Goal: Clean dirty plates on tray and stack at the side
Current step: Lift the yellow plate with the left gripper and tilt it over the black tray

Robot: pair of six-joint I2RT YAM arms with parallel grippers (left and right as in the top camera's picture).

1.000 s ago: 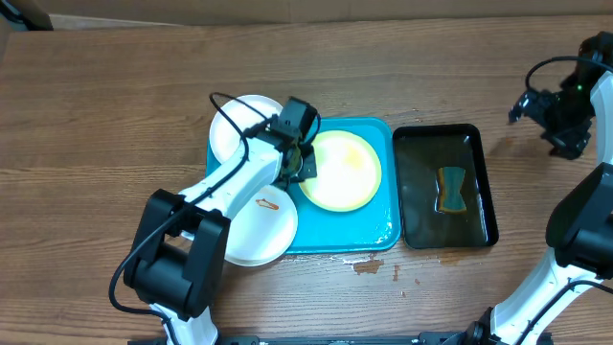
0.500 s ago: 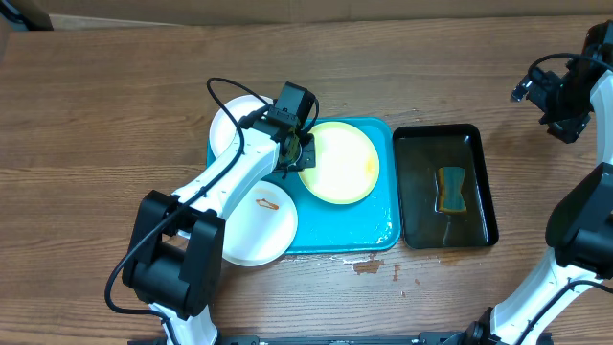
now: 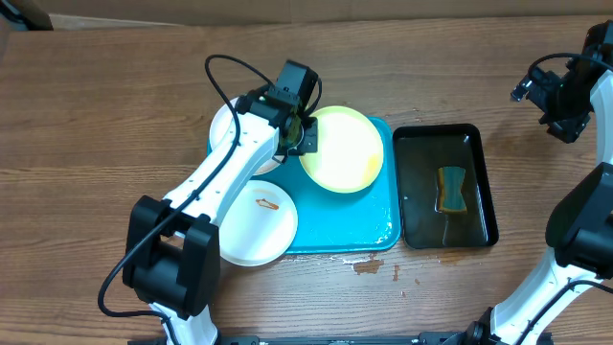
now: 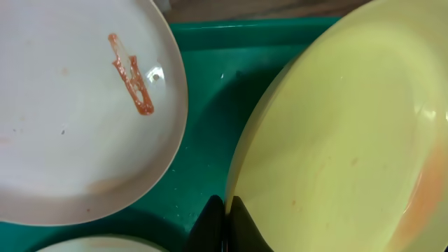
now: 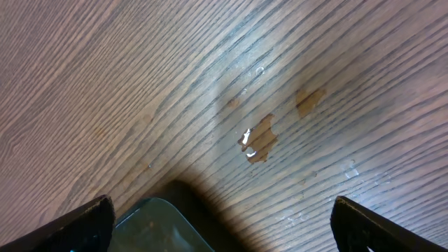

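progress: early, judging by no stack showing beside the tray (image 3: 354, 228) | left gripper (image 3: 305, 142) is pinching the yellow-green plate (image 3: 347, 149) by its rim over the tray's far edge | right gripper (image 5: 220, 227) is gaping wide, empty, well right of the tray | smeared white plate (image 3: 257, 222) is waiting at the tray's near-left corner

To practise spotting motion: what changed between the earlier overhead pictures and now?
The left gripper, shut on the rim of the yellow-green plate, carried it toward the far side of the table; it now overhangs the far edge of the tray. The open right gripper edged that way too. The white plates, black tray and sponge stayed put.
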